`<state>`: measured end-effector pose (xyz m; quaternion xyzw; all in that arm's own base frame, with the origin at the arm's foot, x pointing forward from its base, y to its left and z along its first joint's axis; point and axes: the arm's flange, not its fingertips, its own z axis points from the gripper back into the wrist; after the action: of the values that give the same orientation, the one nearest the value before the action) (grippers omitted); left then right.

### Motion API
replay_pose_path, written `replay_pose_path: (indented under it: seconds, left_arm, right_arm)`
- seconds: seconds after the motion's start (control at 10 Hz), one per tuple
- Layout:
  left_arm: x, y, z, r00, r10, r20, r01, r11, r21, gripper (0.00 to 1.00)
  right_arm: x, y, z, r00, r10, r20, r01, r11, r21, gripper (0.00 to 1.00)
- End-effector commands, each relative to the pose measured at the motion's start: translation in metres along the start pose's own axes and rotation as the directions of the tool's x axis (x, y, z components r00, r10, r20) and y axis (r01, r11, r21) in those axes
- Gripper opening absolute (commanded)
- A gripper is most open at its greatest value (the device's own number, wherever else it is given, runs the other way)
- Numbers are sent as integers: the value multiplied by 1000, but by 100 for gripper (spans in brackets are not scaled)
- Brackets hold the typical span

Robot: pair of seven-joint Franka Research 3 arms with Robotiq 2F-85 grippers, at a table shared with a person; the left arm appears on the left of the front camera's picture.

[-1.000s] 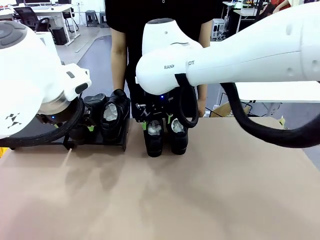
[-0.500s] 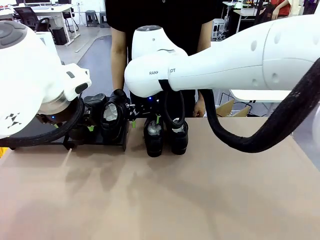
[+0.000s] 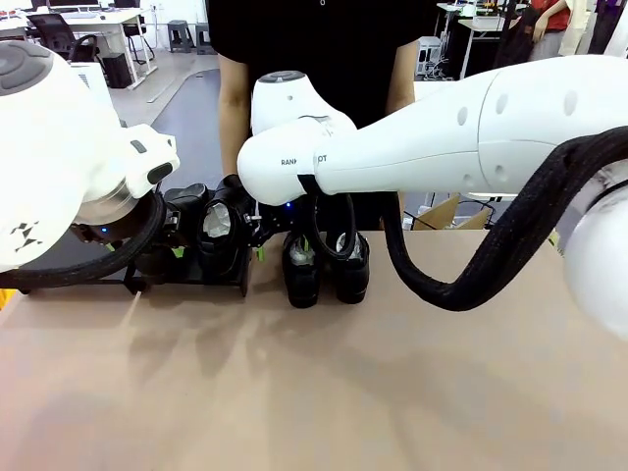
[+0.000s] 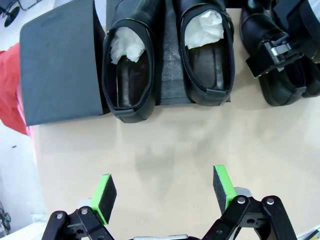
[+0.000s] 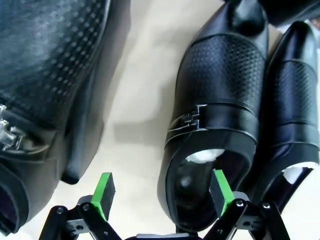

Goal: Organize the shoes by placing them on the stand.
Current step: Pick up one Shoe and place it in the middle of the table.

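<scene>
Whereas the right arm stood over the loose shoes (image 3: 301, 275) a second ago, it has since swung toward the stand (image 4: 57, 65). The right gripper (image 5: 162, 192) is spread wide and empty, one pad above a shoe's opening. The left gripper (image 4: 164, 192) is likewise spread and empty over the table (image 4: 165, 145). Two shoes (image 4: 127, 65) sit on the stand.

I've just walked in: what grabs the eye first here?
A big white right arm stretches from the right to the far middle of the table, its open end effector close to a pair of glossy black shoes. Left of them, two more shoes sit on a black stand.
</scene>
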<state>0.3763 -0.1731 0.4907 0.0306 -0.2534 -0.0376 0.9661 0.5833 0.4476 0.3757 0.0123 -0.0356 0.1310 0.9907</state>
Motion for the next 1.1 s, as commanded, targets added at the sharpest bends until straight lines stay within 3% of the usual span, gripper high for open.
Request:
replay_pose_path:
  seconds: [0.0,0.2,0.3,0.7,0.8,1.0]
  left_arm:
    - [2,3,1,1000,-12,-7,12,1000,1,100]
    - [2,3,1,1000,-12,-7,12,1000,1,100]
    - [2,3,1,1000,-12,-7,12,1000,1,100]
    - [2,3,1,1000,-12,-7,12,1000,1,100]
    - [2,3,1,1000,-12,-7,12,1000,1,100]
    - [2,3,1,1000,-12,-7,12,1000,1,100]
  right_arm:
    - [5,8,1,999,-35,-3,35,999,-11,100]
    - [6,6,-9,999,-43,-30,43,999,-18,100]
    - [6,4,-14,998,-30,-50,28,999,-25,91]
    - [5,4,-17,998,-1,-64,-1,1000,-29,12]
    - [5,3,-17,998,-5,-67,3,1000,-28,0]
    - [4,0,-19,997,-20,-68,18,999,-27,0]
